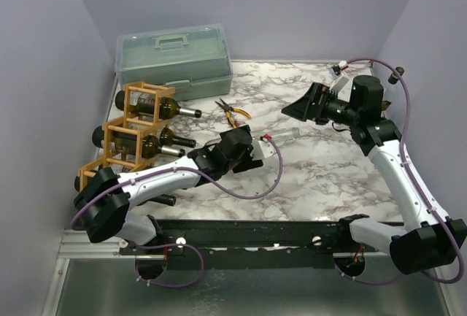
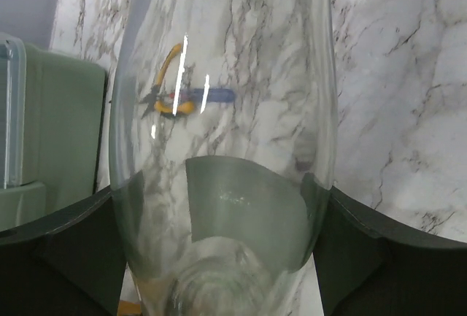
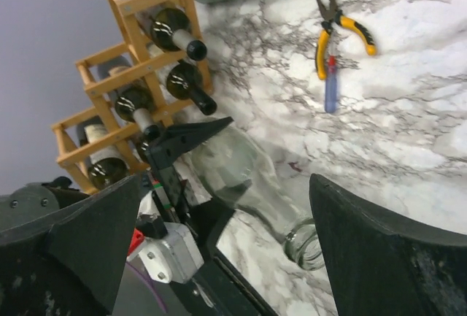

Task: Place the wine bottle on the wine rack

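Observation:
The wine bottle is clear glass and lies level above the marble, neck pointing right. My left gripper is shut on its body. In the left wrist view the bottle fills the space between the two black fingers. My right gripper stands open, drawn back to the right of the bottle's mouth and apart from it. From the right wrist I see the bottle with its open mouth toward me. The wine rack, orange-tan sticks, stands at the left edge with several dark bottles in it.
A pale green toolbox sits at the back left, behind the rack. Yellow-handled pliers lie on the marble between rack and right gripper, and a blue-handled tool lies beside them. Lilac walls close in on the left, back and right.

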Controlling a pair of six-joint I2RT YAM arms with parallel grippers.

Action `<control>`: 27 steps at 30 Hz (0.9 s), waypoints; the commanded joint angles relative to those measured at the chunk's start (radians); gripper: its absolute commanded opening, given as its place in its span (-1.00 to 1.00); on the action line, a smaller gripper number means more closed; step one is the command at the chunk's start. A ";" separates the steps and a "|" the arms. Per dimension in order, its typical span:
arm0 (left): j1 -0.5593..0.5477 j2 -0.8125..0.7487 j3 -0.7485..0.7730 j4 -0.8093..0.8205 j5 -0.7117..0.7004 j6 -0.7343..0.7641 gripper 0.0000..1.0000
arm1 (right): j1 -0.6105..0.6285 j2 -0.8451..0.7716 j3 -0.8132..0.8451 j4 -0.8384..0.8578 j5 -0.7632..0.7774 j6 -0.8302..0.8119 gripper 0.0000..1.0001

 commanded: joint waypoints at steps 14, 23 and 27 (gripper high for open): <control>-0.041 -0.256 -0.176 0.196 0.157 0.431 -1.00 | 0.158 0.134 0.093 -0.463 -0.095 -0.429 0.99; -0.041 -0.307 -0.203 0.207 0.149 0.489 -1.00 | 0.278 0.165 0.031 -0.451 -0.143 -0.432 0.85; -0.041 -0.320 -0.213 0.214 0.158 0.497 -1.00 | 0.304 0.204 -0.004 -0.444 -0.167 -0.432 0.67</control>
